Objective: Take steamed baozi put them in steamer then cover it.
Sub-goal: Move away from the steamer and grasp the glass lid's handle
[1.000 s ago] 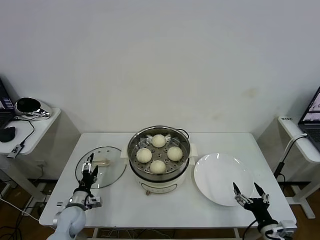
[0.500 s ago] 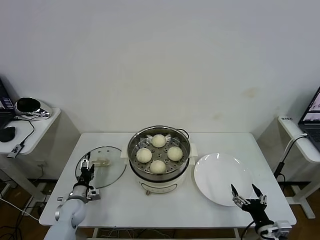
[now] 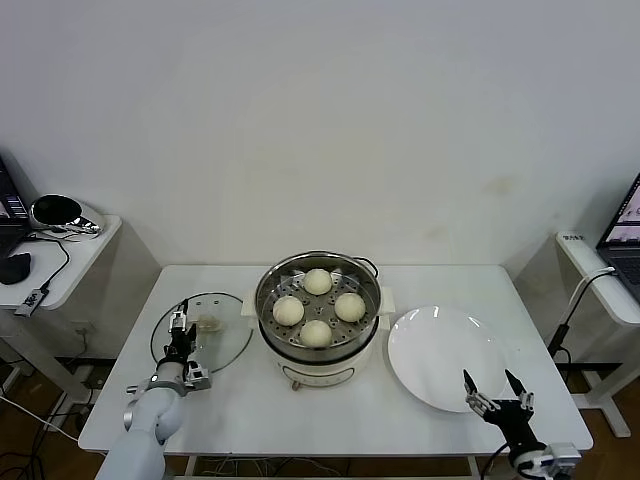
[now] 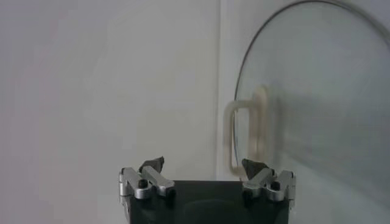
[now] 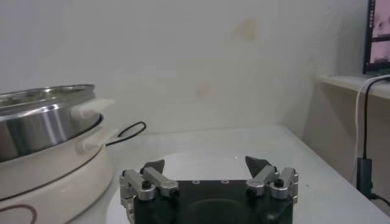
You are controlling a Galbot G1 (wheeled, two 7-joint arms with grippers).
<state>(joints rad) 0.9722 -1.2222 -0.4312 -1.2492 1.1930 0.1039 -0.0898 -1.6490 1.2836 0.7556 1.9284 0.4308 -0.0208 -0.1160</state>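
The steamer (image 3: 318, 345), a shiny steel pot on a cream base, stands uncovered at the table's middle. Several cream-white steamed baozi (image 3: 316, 332) rest on its perforated tray. Its glass lid (image 3: 215, 352) lies flat on the table to the steamer's left, with its pale handle (image 3: 207, 323) up. My left gripper (image 3: 179, 328) hovers open over the lid's left part. In the left wrist view the handle (image 4: 247, 131) lies just ahead of the open left gripper (image 4: 203, 165). My right gripper (image 3: 495, 388) stands open and empty at the front edge of the white plate (image 3: 440, 350). In the right wrist view it (image 5: 205, 164) faces the wall.
The white plate is bare. A side table at the left (image 3: 70, 260) carries a silvery object and cables. Another side table at the right (image 3: 600, 270) holds a laptop, with a cable hanging down. The wall stands close behind the table.
My left arm has shifted a little to the right, bringing its gripper nearer the lid's handle. My right gripper has sunk slightly toward the table's front edge.
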